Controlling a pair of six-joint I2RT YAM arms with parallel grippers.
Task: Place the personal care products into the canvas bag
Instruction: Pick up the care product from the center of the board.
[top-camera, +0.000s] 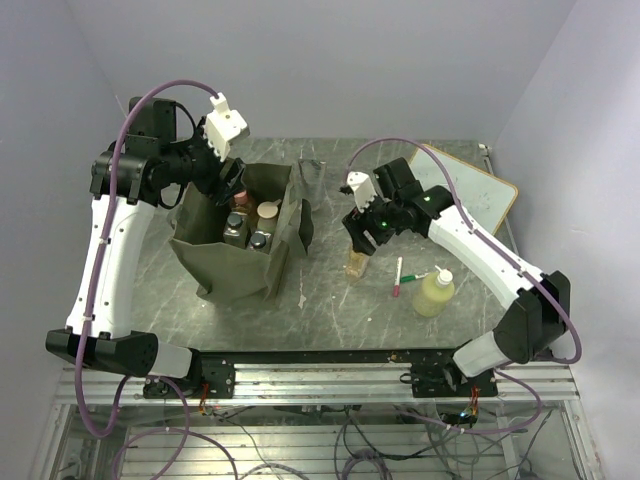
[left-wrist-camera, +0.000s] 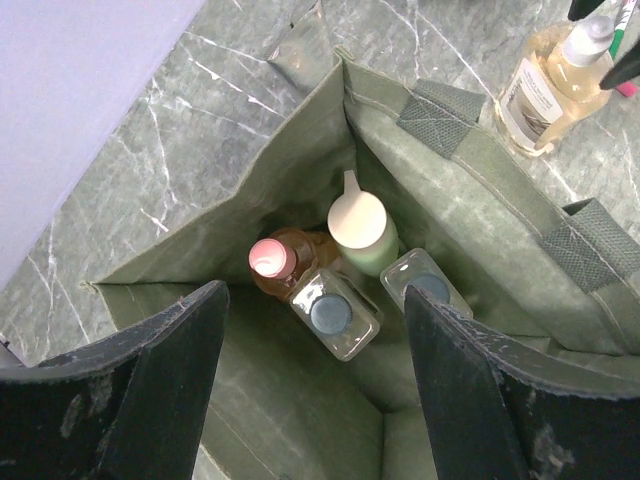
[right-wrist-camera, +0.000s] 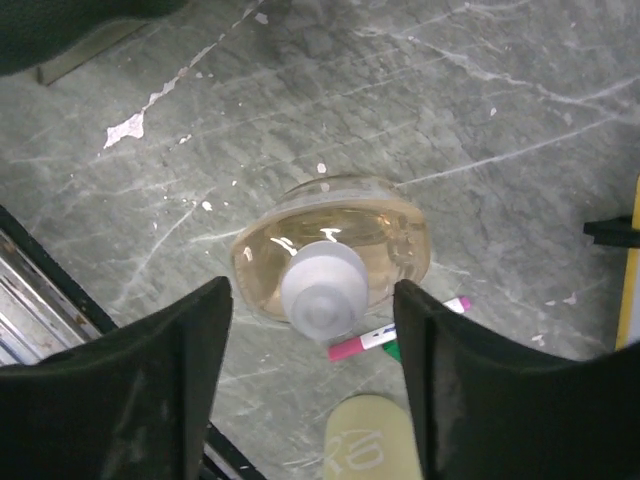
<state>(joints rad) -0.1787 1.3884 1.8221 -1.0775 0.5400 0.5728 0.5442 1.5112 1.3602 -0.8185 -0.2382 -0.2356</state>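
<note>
While the left jaws hang wide open and empty over the mouth of the bag (top-camera: 240, 270), four products stand inside it: an orange bottle (left-wrist-camera: 272, 262), a green bottle (left-wrist-camera: 362, 228), a clear bottle (left-wrist-camera: 335, 312) and a second clear bottle (left-wrist-camera: 425, 285). The right jaws, also spread wide and gripping nothing, sit above an amber bottle (right-wrist-camera: 370, 240) upright on the desk (right-wrist-camera: 480, 90), right of the bag. A red pen (right-wrist-camera: 400, 335) lies just beside it, a yellow bottle (top-camera: 435, 292) stands near the pen, and a whiteboard (top-camera: 485, 190) lies at the far right.
</note>
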